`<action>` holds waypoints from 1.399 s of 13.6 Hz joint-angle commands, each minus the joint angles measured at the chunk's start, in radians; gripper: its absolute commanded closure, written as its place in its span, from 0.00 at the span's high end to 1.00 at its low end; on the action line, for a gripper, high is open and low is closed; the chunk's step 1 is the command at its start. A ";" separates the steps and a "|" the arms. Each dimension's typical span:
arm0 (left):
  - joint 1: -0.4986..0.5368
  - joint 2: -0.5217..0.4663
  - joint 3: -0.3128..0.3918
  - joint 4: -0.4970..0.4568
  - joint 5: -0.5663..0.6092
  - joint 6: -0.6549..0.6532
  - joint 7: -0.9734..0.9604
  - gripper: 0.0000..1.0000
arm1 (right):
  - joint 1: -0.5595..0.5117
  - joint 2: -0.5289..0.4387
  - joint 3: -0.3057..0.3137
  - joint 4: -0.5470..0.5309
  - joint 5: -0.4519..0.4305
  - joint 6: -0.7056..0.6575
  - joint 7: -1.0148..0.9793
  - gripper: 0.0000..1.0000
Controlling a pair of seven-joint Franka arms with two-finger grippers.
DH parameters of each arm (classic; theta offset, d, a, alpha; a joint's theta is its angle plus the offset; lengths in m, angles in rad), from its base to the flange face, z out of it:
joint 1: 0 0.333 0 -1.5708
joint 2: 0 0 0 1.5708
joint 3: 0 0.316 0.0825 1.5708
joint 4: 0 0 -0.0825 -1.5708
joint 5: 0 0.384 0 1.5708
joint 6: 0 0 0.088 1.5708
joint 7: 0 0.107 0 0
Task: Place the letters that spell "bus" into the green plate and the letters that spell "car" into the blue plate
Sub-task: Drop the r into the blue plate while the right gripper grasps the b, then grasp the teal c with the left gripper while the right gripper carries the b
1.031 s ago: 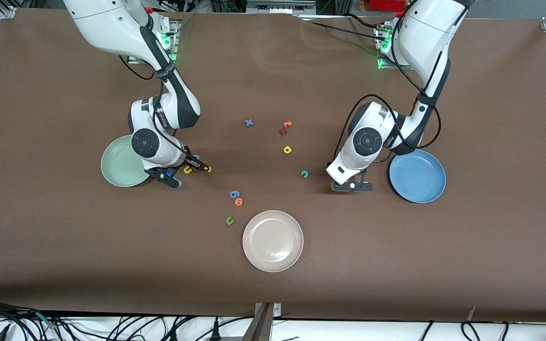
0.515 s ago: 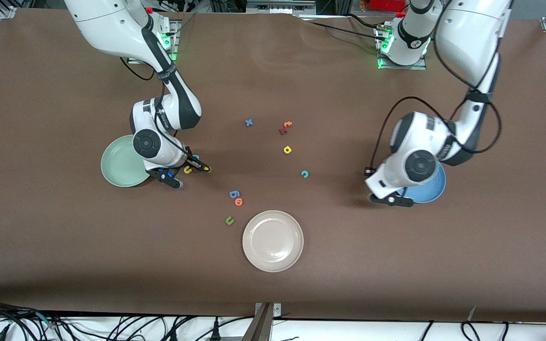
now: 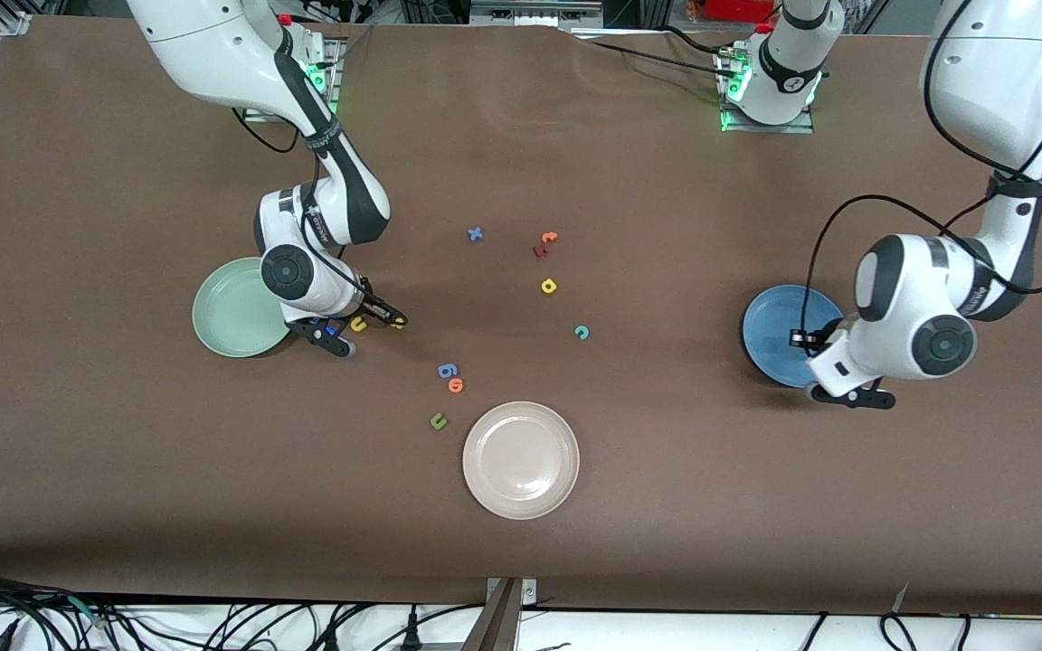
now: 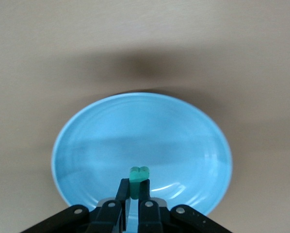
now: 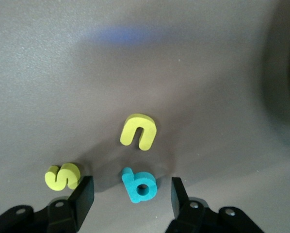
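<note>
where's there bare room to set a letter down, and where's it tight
The blue plate is bare under the left end effector, which is shut on a teal letter. The green plate and beige plate are bare too. It is tight by the right end effector, open around the teal b with the yellow u and yellow s close.

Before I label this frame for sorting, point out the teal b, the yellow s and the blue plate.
teal b (image 5: 138,186), right wrist view, on its round bowl.
yellow s (image 5: 62,176), right wrist view, on its middle curve.
blue plate (image 4: 111,131), left wrist view, on its bare floor.
</note>
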 commanded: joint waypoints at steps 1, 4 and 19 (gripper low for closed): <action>-0.016 0.002 -0.012 0.002 0.028 0.001 -0.007 0.11 | -0.001 -0.013 0.005 -0.021 0.016 0.021 0.012 0.65; -0.019 -0.004 -0.017 0.011 0.029 -0.002 0.000 1.00 | -0.001 -0.015 0.004 -0.024 0.016 0.021 0.001 0.64; -0.404 0.114 -0.064 0.089 -0.121 0.286 -0.577 1.00 | -0.004 -0.039 0.002 -0.084 0.016 0.094 -0.010 0.27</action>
